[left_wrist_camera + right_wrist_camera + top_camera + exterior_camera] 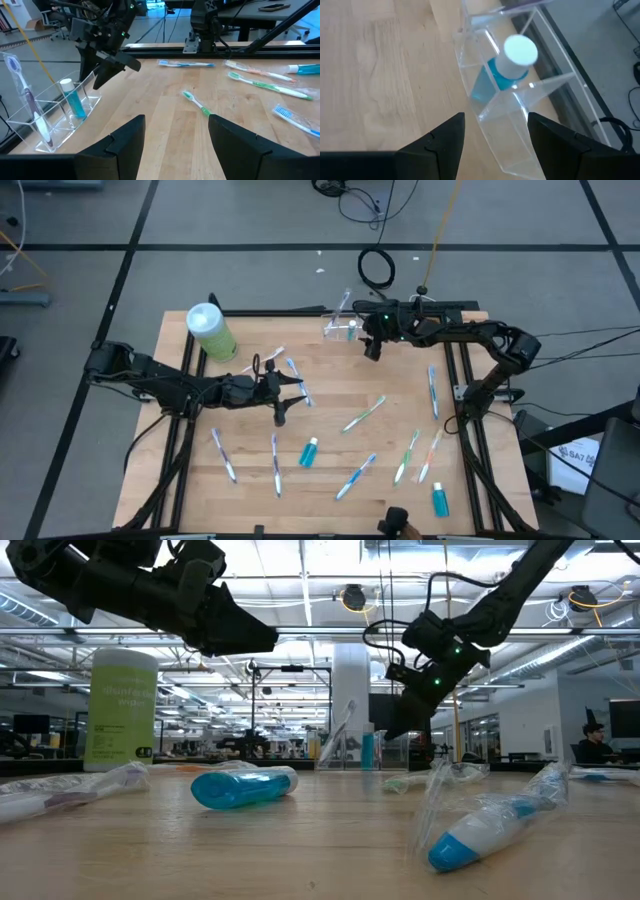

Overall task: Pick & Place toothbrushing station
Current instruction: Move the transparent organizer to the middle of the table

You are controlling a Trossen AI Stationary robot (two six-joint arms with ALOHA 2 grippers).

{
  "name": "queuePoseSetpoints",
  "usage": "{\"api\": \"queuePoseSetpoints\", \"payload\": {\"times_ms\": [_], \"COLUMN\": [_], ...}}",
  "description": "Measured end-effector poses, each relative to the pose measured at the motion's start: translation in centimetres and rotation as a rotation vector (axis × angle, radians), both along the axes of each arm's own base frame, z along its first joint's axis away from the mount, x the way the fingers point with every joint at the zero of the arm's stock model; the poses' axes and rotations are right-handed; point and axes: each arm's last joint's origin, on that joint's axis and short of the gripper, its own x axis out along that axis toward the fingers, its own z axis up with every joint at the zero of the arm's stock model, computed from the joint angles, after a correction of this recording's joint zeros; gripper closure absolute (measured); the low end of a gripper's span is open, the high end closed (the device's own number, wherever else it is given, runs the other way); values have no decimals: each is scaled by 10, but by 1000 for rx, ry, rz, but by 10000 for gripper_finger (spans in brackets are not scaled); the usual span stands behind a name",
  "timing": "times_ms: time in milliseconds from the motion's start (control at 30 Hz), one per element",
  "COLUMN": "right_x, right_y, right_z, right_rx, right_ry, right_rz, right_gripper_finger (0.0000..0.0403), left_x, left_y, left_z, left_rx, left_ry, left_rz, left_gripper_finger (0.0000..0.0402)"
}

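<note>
A clear plastic holder [340, 328] stands at the table's far edge, with a teal white-capped tube [512, 60] and a purple-and-white toothbrush [27, 100] upright in its compartments. My right gripper [372, 348] is open and empty, hovering just right of and above the holder [510, 125]. My left gripper [290, 400] is open and empty above mid-table, with a toothbrush [295, 380] lying beside it. Several wrapped toothbrushes lie flat on the wood, among them a green one [365, 415] and a blue one [433, 392]. Two teal tubes [309, 451] [439, 500] lie on their sides.
A large green white-lidded canister [211, 331] stands at the far left. Black frame rails [465, 390] run along the table's sides and far edge. More toothbrushes [224, 453] [276, 463] [357, 476] [407, 455] lie toward the near edge. Bare wood [330, 380] lies between the grippers.
</note>
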Motion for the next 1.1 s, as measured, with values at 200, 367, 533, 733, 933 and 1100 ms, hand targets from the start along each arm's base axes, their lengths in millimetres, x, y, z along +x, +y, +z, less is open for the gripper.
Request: {"api": "queuePoseSetpoints", "payload": {"times_ms": [200, 367, 533, 733, 933, 1100], "right_x": [-3, -6, -6, -6, -6, -6], "right_y": [-5, -8, -8, -8, -8, -8], "right_z": [2, 1, 1, 0, 1, 1], "right_rx": [-30, -22, -31, -35, -36, -34], "right_ry": [-6, 3, 11, 14, 13, 11], "right_rz": [-1, -14, 0, 4, 5, 13], "right_gripper_finger": [205, 241, 277, 314, 350, 380], "left_x": [0, 0, 0, 0, 0, 0], "left_y": [0, 0, 0, 0, 0, 0], "left_z": [0, 0, 0, 0, 0, 0], "left_rx": [21, 24, 25, 26, 26, 35], "left_ry": [5, 6, 6, 6, 6, 8], "left_rz": [-4, -5, -5, -5, -5, -7], "left_gripper_finger": [179, 179, 179, 178, 178, 179]}}
